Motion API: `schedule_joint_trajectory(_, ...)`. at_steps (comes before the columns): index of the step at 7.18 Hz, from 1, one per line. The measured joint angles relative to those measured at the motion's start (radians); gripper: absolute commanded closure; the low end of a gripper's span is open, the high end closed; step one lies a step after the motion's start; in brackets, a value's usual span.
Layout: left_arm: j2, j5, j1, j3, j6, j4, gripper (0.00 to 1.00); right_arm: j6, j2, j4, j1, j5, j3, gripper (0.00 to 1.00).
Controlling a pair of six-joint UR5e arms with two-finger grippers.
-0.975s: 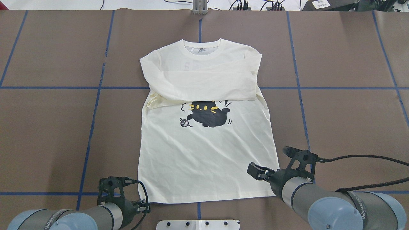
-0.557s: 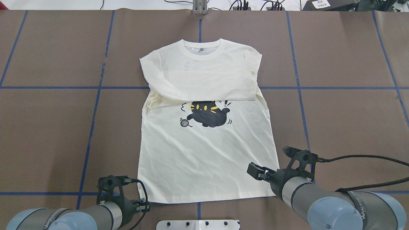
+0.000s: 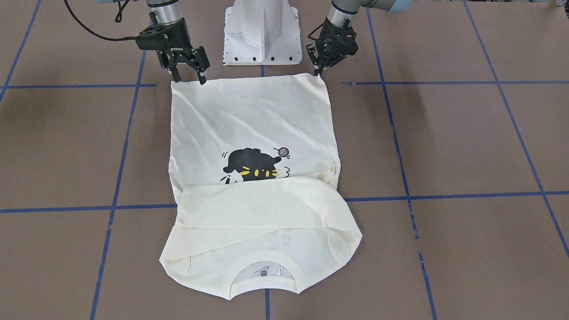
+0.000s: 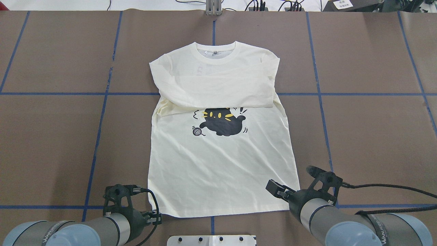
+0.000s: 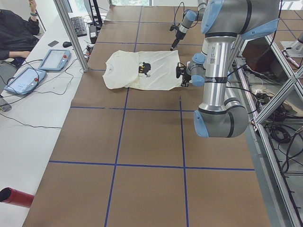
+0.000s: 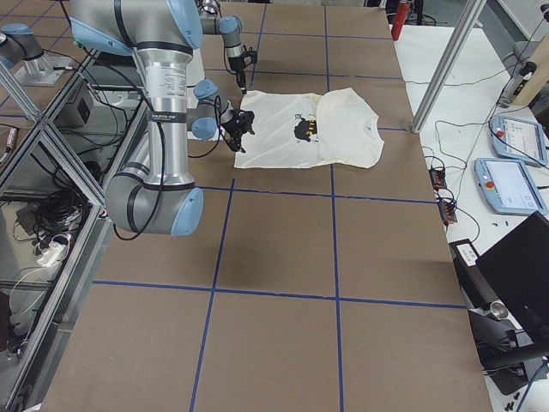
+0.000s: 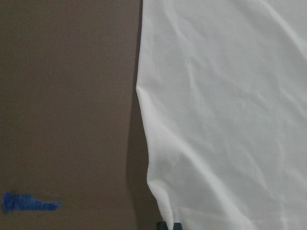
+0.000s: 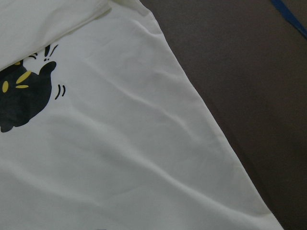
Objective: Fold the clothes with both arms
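The cream long-sleeved T-shirt [image 3: 249,120] lies flat and face up, collar away from me, with both sleeves folded across the chest above the black cat print [image 4: 222,123]. My right gripper [image 3: 189,76] is open, its fingers pointing down just above the hem corner on that side. My left gripper [image 3: 319,72] has its fingertips drawn together at the other hem corner. In the left wrist view a dark tip [image 7: 170,225] sits on the shirt's edge [image 7: 144,143], which is slightly raised. The right wrist view shows only the shirt [image 8: 120,153] and the taped table cover, no fingers.
The brown table cover [image 4: 375,136] carries blue tape grid lines. The white pedestal base [image 3: 262,31] stands right behind the hem, between the two arms. Cables and a metal post [image 4: 213,8] line the far edge. Tablets and an operator [image 5: 19,28] are beyond the table.
My right arm has drawn back toward me, down to the hem corner. My left arm has shifted only slightly at its corner. The shirt has not moved.
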Motion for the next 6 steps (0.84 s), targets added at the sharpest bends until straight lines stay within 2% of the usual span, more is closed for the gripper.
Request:
schedule_joint_trajectory(1, -0.001, 0.000, -0.002, -0.003, 0.002, -0.001, 1.00, 0.025, -0.007, -0.039, -0.017, -0.003, 0.000, 0.00)
schedule_joint_trajectory(2, -0.002, -0.001, -0.003, -0.004, 0.002, -0.002, 1.00, 0.034, -0.011, -0.064, -0.034, -0.011, 0.002, 0.12)
schedule_joint_trajectory(3, -0.003, -0.002, -0.004, -0.005, 0.002, -0.003, 1.00, 0.036, -0.021, -0.076, -0.047, -0.026, 0.002, 0.29)
schedule_joint_trajectory(6, -0.009, -0.005, -0.004, -0.004, 0.002, -0.010, 1.00, 0.028, -0.047, -0.082, -0.060, -0.041, -0.001, 0.29)
